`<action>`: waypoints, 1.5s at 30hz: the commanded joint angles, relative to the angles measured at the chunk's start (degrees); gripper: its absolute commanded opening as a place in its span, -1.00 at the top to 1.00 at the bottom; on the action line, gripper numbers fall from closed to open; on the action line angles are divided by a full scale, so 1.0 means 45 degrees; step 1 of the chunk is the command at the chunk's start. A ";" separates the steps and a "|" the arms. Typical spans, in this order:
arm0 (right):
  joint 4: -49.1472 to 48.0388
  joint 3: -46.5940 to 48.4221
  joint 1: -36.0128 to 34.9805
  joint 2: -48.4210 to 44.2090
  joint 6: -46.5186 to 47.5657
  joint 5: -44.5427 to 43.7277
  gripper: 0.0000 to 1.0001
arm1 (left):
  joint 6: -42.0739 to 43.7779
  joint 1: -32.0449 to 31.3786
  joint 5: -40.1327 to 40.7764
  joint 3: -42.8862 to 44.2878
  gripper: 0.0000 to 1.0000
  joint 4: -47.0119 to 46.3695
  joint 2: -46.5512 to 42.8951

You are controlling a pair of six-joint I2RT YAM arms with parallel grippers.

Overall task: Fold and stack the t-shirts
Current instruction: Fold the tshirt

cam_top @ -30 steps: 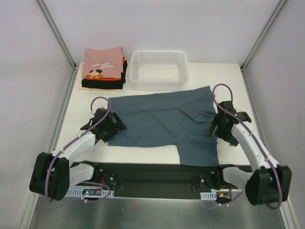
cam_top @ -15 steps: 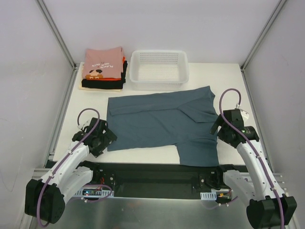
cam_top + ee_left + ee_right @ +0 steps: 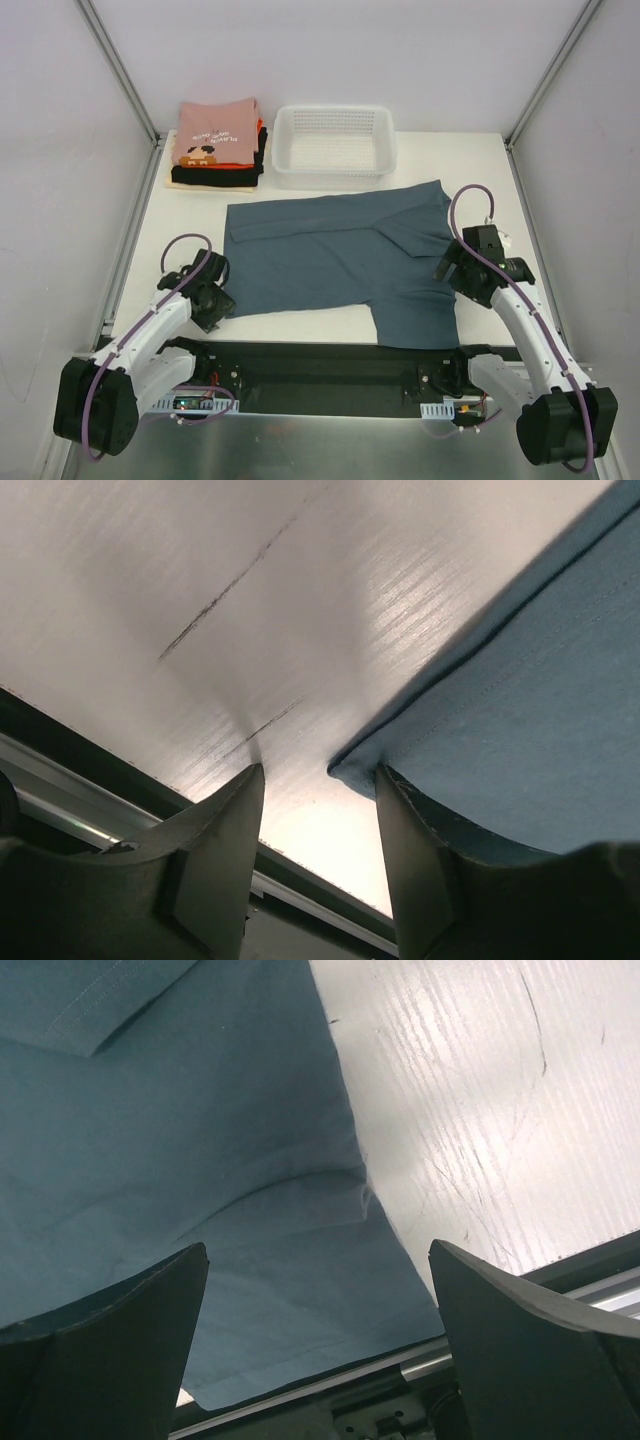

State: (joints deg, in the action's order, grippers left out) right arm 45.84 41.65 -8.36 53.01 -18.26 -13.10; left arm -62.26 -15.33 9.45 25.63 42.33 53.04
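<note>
pink t-shirt (image 3: 222, 120) tops the stack (image 3: 214, 174), print (image 3: 204, 154) unreadably small.

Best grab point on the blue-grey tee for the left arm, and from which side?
The near-left hem corner of the blue-grey tee. It lies flat on the table as a free point, in the gap between the open fingers of the left gripper. Probably come in low from the left, sliding one finger under the edge, since bare table borders that side.
</note>
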 commanded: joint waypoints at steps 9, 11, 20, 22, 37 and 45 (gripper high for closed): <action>-0.0169 0.0081 0.0119 0.0172 0.0386 0.0432 -0.93 | 0.0691 -0.0030 -0.0322 0.0751 0.48 -0.1007 0.1476; -0.0071 0.0119 0.0139 0.0153 0.0386 0.0373 -0.93 | 0.0691 -0.0030 -0.0401 0.0615 0.73 -0.1046 0.1457; 0.1587 0.0452 0.0120 0.0172 0.1205 0.2792 -0.93 | 0.1159 -0.0030 -0.0167 0.0633 1.00 -0.1105 0.0774; 0.2329 0.0121 -0.0055 0.0367 0.1459 0.4408 -0.93 | 0.1257 -0.0030 -0.0128 0.0691 1.00 -0.1105 0.0618; 0.2353 -0.2260 -0.2830 0.0719 -0.2757 0.4239 -0.04 | 0.1472 -0.0030 -0.0148 0.0497 1.00 -0.1163 0.0265; 0.1376 -0.2693 -0.2849 0.1363 -0.3441 0.3676 0.02 | 0.1414 -0.0030 -0.0148 0.0457 1.00 -0.1242 0.0187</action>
State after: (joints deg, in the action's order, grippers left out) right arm 54.63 29.98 -20.86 58.26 -29.85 6.17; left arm -56.12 -15.33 7.84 27.92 36.73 54.19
